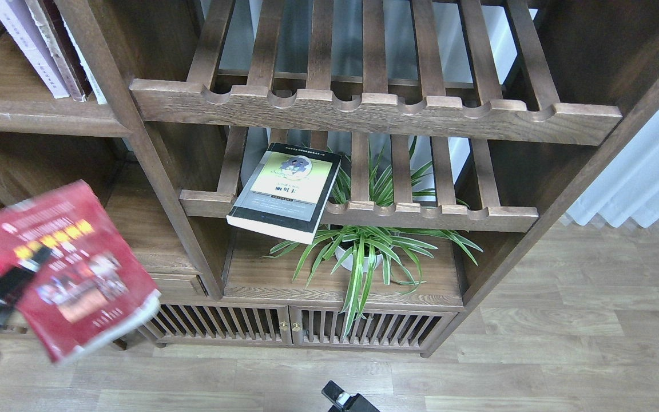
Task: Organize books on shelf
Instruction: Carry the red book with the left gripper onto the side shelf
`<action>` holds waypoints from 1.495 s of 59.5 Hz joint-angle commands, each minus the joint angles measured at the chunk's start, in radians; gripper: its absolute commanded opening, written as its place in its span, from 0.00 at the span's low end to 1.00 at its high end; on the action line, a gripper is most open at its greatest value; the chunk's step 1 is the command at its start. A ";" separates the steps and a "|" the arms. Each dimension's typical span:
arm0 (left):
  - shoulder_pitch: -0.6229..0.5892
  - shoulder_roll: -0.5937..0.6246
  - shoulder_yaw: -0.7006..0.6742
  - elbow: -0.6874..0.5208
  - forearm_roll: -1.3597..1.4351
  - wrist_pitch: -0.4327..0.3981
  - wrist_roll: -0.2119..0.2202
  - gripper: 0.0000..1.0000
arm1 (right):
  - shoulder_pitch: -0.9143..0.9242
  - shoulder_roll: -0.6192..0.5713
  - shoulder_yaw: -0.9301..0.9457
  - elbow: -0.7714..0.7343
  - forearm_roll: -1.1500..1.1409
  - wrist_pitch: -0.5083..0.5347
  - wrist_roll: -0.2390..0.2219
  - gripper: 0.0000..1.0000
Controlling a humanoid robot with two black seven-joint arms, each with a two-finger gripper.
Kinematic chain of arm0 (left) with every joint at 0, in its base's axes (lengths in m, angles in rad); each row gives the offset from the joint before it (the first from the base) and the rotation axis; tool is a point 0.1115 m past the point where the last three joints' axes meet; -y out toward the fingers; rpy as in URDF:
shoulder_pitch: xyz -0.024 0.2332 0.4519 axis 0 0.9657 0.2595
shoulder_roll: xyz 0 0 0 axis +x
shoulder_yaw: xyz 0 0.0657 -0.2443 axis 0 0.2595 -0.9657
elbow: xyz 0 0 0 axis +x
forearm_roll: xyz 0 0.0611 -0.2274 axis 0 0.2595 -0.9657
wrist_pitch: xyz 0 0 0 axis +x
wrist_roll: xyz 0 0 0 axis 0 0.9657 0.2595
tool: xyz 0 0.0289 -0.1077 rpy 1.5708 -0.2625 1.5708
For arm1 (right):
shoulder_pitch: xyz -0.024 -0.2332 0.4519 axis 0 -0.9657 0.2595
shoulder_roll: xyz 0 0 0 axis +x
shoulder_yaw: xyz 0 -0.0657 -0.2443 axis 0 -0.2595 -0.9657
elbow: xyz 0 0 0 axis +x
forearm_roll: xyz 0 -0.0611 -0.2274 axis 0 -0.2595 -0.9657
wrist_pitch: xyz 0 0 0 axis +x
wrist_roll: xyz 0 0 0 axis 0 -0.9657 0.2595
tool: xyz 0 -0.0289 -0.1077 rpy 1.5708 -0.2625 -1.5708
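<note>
So the thick red book (72, 269) is up off everything at the near left, tilted and blurry, with my left hand (26, 266) clamped on its left edge. The black-grey book (285, 191) lies flat on the lower slatted rack (421, 214), near corner hanging over the rail, just left of the spider plant (364, 252). Only a sliver of my right hand (344, 397) shows at the near edge, can't tell its state.
</note>
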 commanded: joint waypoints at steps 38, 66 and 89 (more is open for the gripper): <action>-0.604 0.049 -0.382 0.195 0.551 0.000 0.170 0.07 | -0.016 0.006 -0.015 -0.002 0.004 0.000 0.003 0.99; -1.133 0.003 -0.084 0.457 0.810 0.000 0.170 0.07 | -0.027 0.007 -0.010 -0.002 0.004 0.000 0.005 0.99; -1.464 -0.026 0.141 0.747 0.851 0.000 0.171 0.08 | -0.032 0.009 -0.007 -0.002 0.008 0.000 0.006 0.99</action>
